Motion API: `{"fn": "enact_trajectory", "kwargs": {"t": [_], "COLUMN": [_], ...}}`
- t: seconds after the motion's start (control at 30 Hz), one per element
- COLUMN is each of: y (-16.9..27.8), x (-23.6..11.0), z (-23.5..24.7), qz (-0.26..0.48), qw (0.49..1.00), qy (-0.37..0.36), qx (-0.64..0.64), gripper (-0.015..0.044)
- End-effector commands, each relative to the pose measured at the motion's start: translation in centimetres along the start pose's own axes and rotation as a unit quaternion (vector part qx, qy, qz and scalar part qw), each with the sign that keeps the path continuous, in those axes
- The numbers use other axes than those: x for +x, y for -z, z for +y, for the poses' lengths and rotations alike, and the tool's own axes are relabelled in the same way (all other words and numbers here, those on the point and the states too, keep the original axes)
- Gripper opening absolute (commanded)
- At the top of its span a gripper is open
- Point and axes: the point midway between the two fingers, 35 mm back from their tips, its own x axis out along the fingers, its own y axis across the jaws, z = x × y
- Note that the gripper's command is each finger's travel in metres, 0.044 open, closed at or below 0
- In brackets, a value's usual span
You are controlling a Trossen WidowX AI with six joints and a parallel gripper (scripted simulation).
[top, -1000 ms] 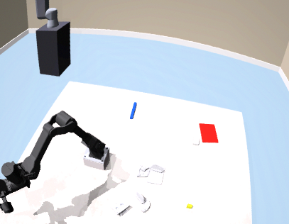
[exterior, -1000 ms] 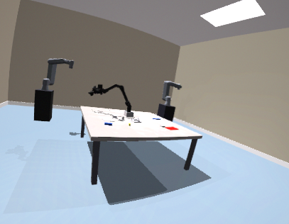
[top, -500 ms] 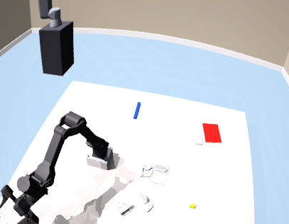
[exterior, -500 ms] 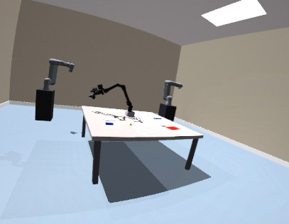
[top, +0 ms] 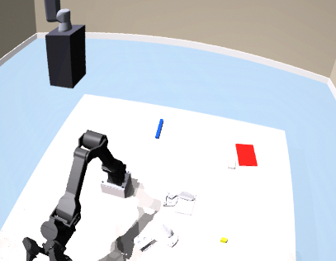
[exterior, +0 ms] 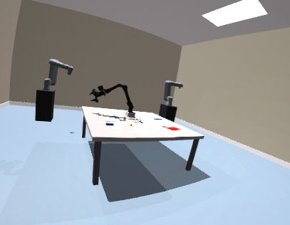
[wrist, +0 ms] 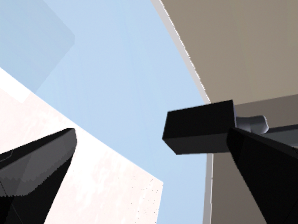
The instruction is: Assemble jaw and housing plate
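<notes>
My gripper [top: 40, 257] [exterior: 91, 97] [wrist: 153, 135] is open and empty, raised high over the left end of the table, well away from the white parts. In the top view, a pale flat part [top: 185, 207] lies near the middle of the table, with a grey-white curved piece [top: 186, 196] at its upper edge; I cannot tell how they join. A loose white curved piece [top: 172, 239] lies nearer the front. Left of it is a white part with a dark slot [top: 148, 244]. Which parts are the jaws and the housing plate, and the pins, stubs and teeth, are too small to tell.
A blue bar [top: 159, 129] lies at the back, a red square [top: 246, 155] [exterior: 173, 129] with a small white block [top: 232, 164] at the right, and a yellow block [top: 224, 239] [exterior: 131, 124] near the front. Another blue block [exterior: 110, 124] shows in the exterior view. Pedestal arms stand off the table.
</notes>
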Motion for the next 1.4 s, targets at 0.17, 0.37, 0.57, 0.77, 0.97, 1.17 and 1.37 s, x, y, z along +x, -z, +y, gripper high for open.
{"fn": "enact_trajectory", "kwargs": {"t": [0.17,0.37,0.57,0.77,0.97,1.17,1.37], "y": [-3.8,-5.8,-7.4,-8.8,-9.8,-10.5,-10.9], "x": [-2.8,-4.7,-6.8,-9.1,-11.4,-14.0,-16.8], "z": [5.1,8.3,11.3,14.0,16.5,19.2,21.8], "qz": [-0.038,-0.064,-0.094,-0.123,-0.153,-0.188,-0.224], "qw": [0.987,0.966,0.935,0.9,0.86,0.804,0.74], "qy": [-0.071,-0.109,-0.143,-0.168,-0.19,-0.211,-0.228], "qx": [-0.142,-0.227,-0.311,-0.382,-0.448,-0.523,-0.592], "gripper": [0.044,0.044,0.044,0.044,0.044,0.044,0.044]}}
